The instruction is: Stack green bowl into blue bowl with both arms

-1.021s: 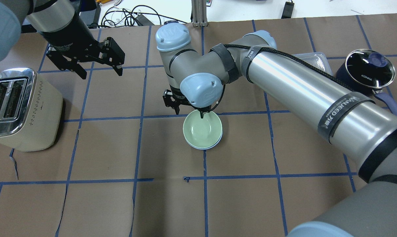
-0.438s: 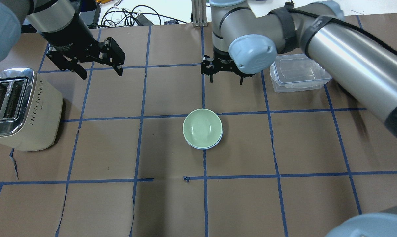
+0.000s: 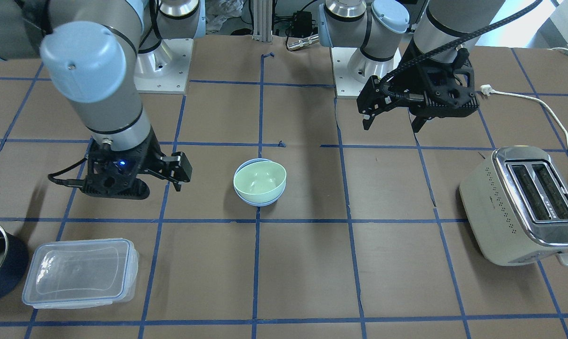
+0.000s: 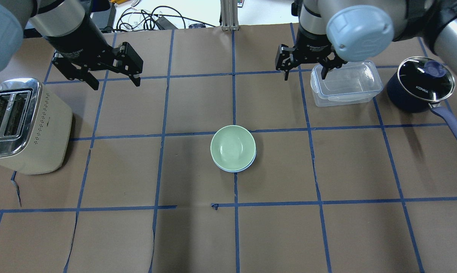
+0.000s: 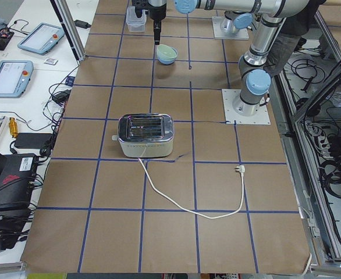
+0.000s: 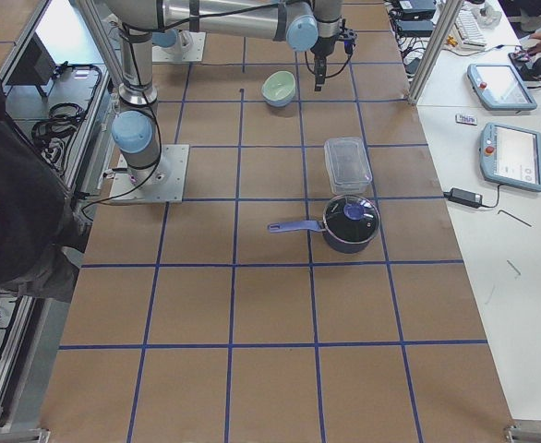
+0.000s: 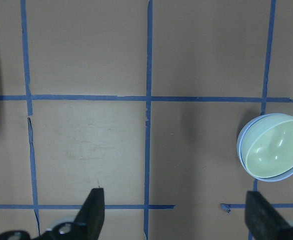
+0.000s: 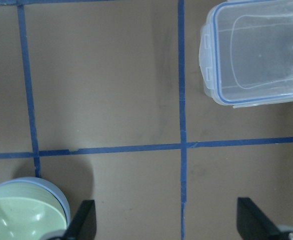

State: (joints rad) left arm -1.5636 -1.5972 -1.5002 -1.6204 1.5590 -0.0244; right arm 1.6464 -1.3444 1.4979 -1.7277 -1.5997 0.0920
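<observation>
Hovering wide and empty at the far side, my left tool (image 4: 116, 85) and right tool (image 4: 304, 76) stand clear because the green bowl (image 4: 232, 146) sits nested in the blue bowl (image 3: 259, 201).

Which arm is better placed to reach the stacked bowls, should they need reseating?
Right, I'd judge: the right tool, open, hangs nearer the green bowl nested in the blue bowl, while the left tool, also open, is farther away.
</observation>
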